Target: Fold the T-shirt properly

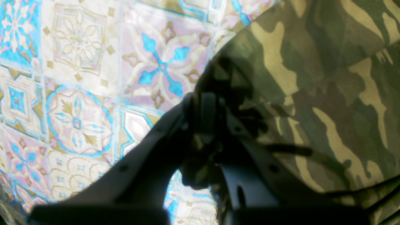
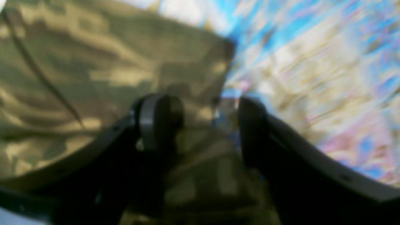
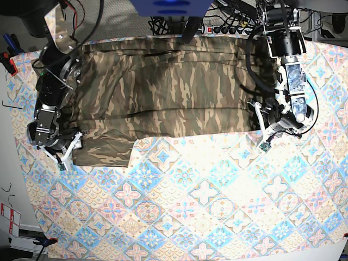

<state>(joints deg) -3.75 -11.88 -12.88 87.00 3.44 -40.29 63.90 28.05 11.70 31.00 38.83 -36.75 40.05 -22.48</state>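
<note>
The T-shirt (image 3: 163, 98) lies spread flat on the far half of the bench (image 3: 217, 217). The left hand (image 3: 260, 126) is pinched shut on the T-shirt's edge. The right hand (image 3: 69, 149) stands open around the sleeve.

Base view overhead, looking straight down; wrist views close behind each claw, sharing T-shirt (image 3: 163, 92) edges and tablecloth (image 3: 206, 201).
</note>
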